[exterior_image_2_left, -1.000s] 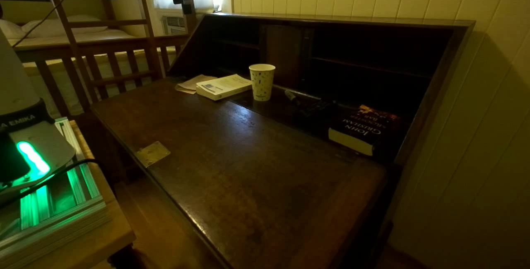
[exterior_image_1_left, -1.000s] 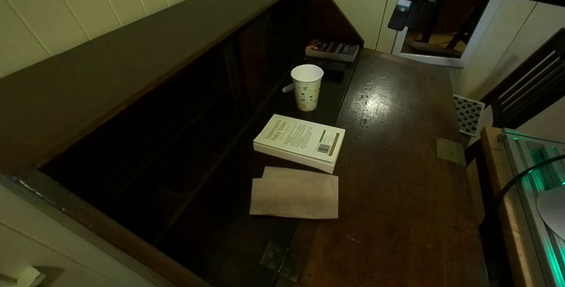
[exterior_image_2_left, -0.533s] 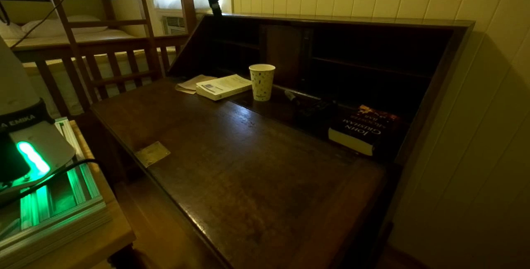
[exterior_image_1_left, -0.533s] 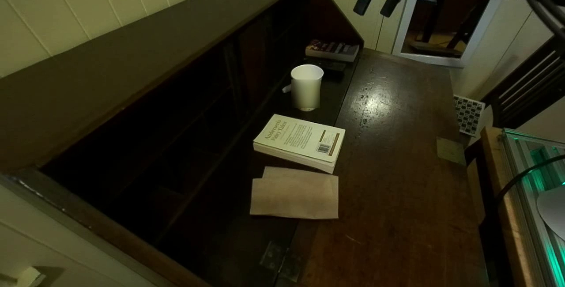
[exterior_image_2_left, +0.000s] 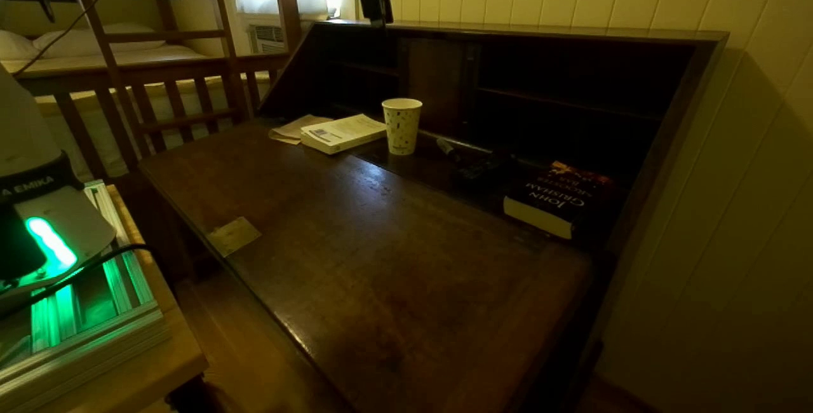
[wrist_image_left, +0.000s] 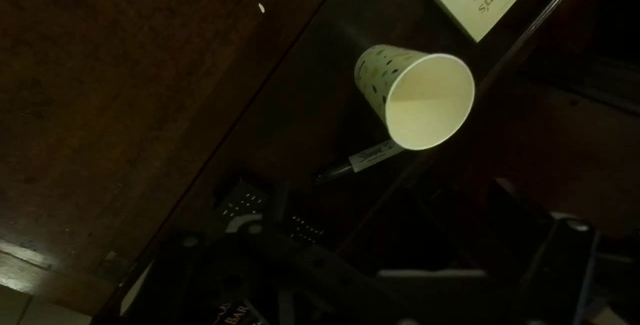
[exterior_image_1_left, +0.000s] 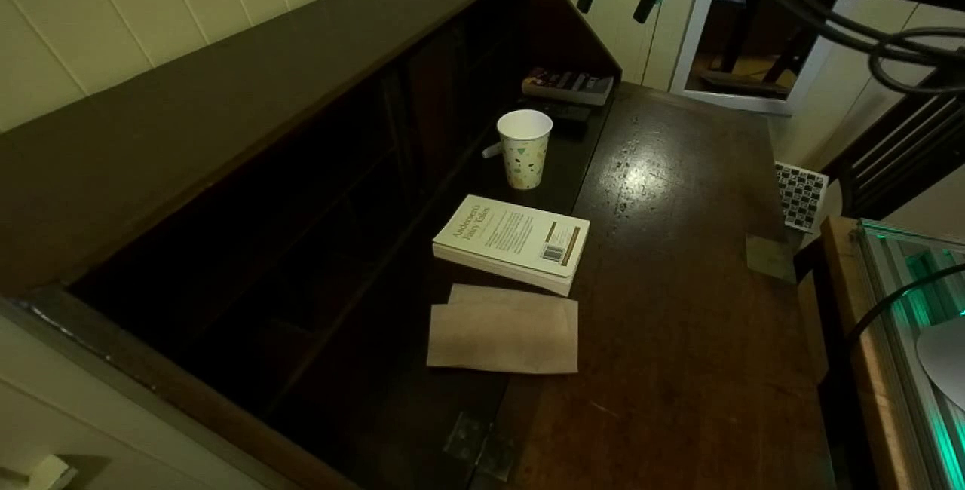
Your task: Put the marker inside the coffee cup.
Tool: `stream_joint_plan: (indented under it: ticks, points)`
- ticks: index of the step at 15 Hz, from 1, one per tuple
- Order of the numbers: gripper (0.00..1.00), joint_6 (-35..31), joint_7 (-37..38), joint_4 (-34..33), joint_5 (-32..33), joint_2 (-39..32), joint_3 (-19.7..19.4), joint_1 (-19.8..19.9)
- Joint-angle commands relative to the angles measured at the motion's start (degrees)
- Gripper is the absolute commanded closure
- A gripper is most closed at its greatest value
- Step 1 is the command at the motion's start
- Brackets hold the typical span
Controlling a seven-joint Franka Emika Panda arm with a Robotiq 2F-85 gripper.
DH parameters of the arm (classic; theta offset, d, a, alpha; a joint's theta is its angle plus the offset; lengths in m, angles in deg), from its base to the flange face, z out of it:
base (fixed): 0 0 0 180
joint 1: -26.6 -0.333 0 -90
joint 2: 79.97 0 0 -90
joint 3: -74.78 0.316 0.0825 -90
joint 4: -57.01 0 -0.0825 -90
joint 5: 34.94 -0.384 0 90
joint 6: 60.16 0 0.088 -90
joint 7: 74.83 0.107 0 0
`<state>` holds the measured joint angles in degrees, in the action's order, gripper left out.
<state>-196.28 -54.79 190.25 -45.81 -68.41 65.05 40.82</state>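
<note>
The white paper coffee cup (exterior_image_1_left: 525, 151) with small coloured specks stands upright on the desk's dark inner strip; it also shows upright in an exterior view (exterior_image_2_left: 401, 127) and in the wrist view (wrist_image_left: 425, 100). The marker (wrist_image_left: 357, 162), with a grey label and dark end, lies beside the cup, partly hidden behind its rim in the wrist view. Its pale end shows in both exterior views (exterior_image_1_left: 491, 150) (exterior_image_2_left: 446, 146). My gripper (exterior_image_1_left: 617, 4) is open and empty, high above the desk's far end. Its dark fingers stand wide apart in the wrist view (wrist_image_left: 392, 192), and show edge-on in an exterior view (exterior_image_2_left: 375, 6).
A white book (exterior_image_1_left: 513, 241) and a brown paper napkin (exterior_image_1_left: 503, 332) lie on one side of the cup. A black device (exterior_image_2_left: 486, 168) and a dark book (exterior_image_2_left: 559, 194) lie on the other side. The desk's dark cubbyholes (exterior_image_2_left: 571, 76) rise behind the strip.
My gripper has moved in toward the desk, leftward in an exterior view and rightward in an exterior view, and has turned so both fingers show. The cup, marker and books have not moved.
</note>
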Motion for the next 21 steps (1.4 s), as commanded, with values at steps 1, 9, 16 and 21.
stream_joint_plan:
  ticks: [1,9,16,21]
  points:
    - [0.00,0.98,6.66,-6.74,0.74,-7.65,-0.84,0.83]
    - [0.00,0.17,5.80,-7.37,0.03,-9.88,-1.93,-0.03]
    - [0.00,-4.36,21.74,-11.56,0.13,-17.84,-2.33,-0.34]
    - [0.00,-1.47,24.71,-16.92,-2.27,-24.07,-2.55,-0.44]
